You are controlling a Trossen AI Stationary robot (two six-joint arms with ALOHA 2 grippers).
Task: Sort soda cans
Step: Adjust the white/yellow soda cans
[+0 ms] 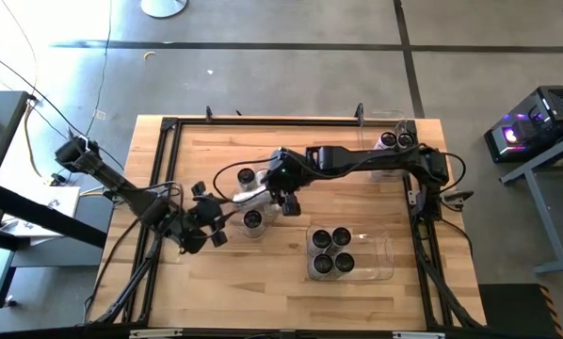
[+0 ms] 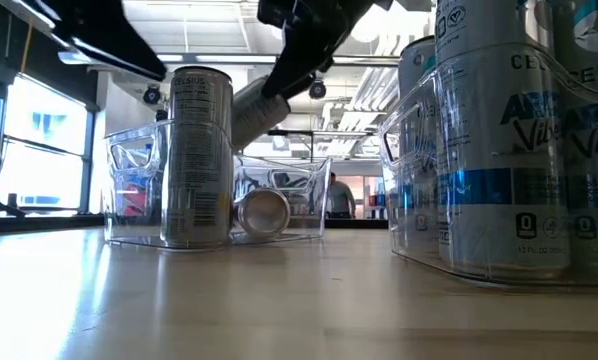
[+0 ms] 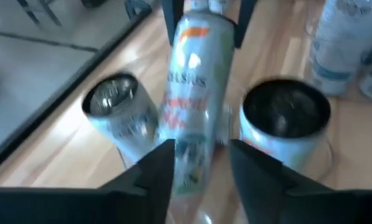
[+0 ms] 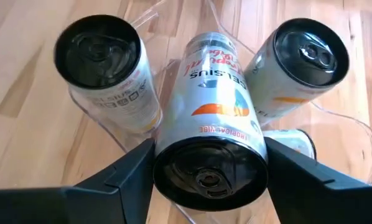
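A silver soda can with an orange label [image 4: 214,99] hangs tilted over a clear bin [image 2: 219,190] at mid-table, and my right gripper [image 4: 209,146] is shut on it. My left gripper [image 3: 201,155] is open at the can's lower end [image 3: 192,155], one finger on either side. Below it in the bin, two cans [image 4: 105,68] [image 4: 298,62] stand upright. A third can [image 2: 262,212] lies on its side. In the high view my right gripper [image 1: 283,196] reaches in from the right and my left gripper [image 1: 216,224] from the left. My right gripper pinches the can's sides just below its dark top end [image 4: 167,143] between its two fingers. They come slanting down from the table's right and lie across the can. The can is lifted clear and tilted, bottom end lower and toward my left gripper. I cannot tell whether my left gripper's fingers touch the can.
A clear bin with four upright cans [image 1: 333,252] sits near the table's front right. Another bin with two cans [image 1: 397,139] stands at the far right corner. A black rail frame [image 1: 164,169] runs along the table's edges. Bare wood lies at the near left.
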